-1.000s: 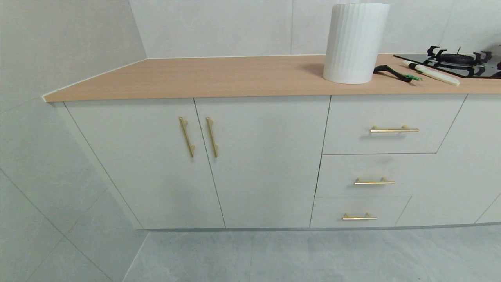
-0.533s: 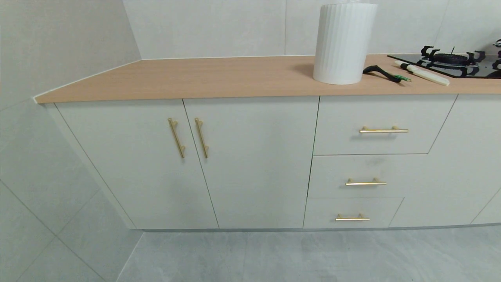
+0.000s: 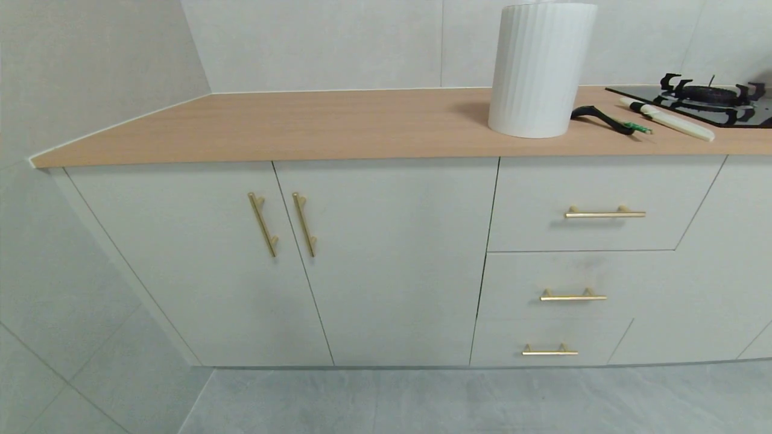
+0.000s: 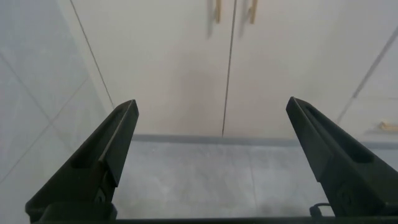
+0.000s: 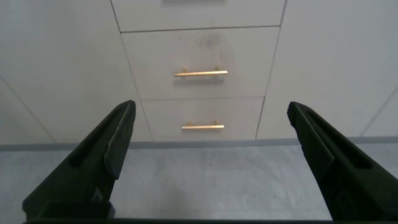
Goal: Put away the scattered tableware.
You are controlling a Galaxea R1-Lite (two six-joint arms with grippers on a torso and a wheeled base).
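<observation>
Fingers (image 4: 106,155) of left gripper (image 4: 211,106): spread wide, holding nothing; low, facing cabinet doors (image 4: 174,68). Right gripper (image 5: 211,107): likewise wide apart, bare, facing lower drawers (image 5: 199,56).
Item 1, black-handled utensil (image 3: 603,116): flat on bench (image 3: 301,123), just beside white ribbed canister (image 3: 540,69). Likely light, stiff, slim; you take it mid-handle.
Item 2, pale knife-like utensil (image 3: 669,119): along hob (image 3: 705,96) edge. Likely light, rigid; mind blade end.
Both well above and apart from your fingers.

Countertop (image 3: 301,123) matt wood; container (image 3: 537,66) ribbed, matt white; drawer handle (image 3: 605,213) brass-look metal.
</observation>
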